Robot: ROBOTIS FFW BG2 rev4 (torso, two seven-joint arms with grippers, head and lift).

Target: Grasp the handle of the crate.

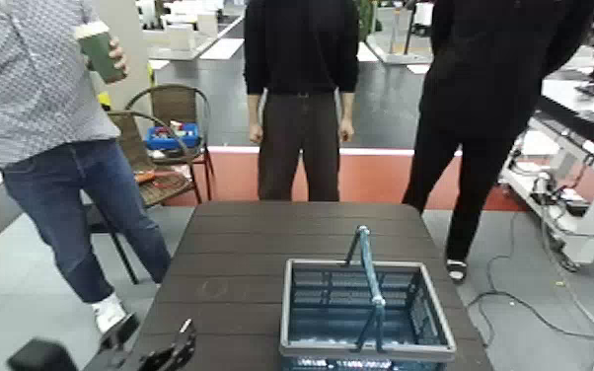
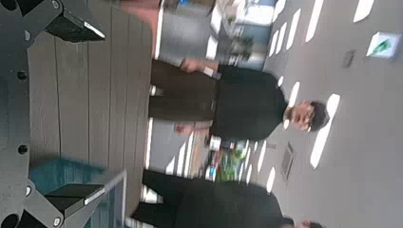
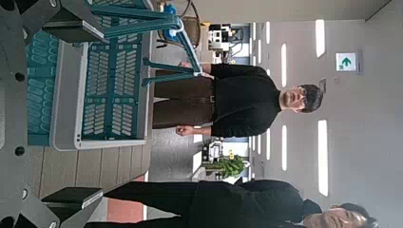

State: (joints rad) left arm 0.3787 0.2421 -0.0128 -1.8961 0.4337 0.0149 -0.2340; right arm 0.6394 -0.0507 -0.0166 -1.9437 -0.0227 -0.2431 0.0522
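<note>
Head view: crate [image 1: 431, 304] on dark slatted table [image 1: 224, 266], toward table's right side; handle [image 1: 368, 264] upright above it, spanning rim. Left gripper [image 1: 153, 347] over table, left of crate, apart from handle. Three people standing beyond table, one holding green cup [image 1: 102, 55].

Left wrist view: left gripper's fingers [image 2: 74, 23] spread wide, nothing between them.

Right wrist view: right gripper [image 3: 68, 114] open, empty, near crate; handle beyond its fingertips, not gripped.
</note>
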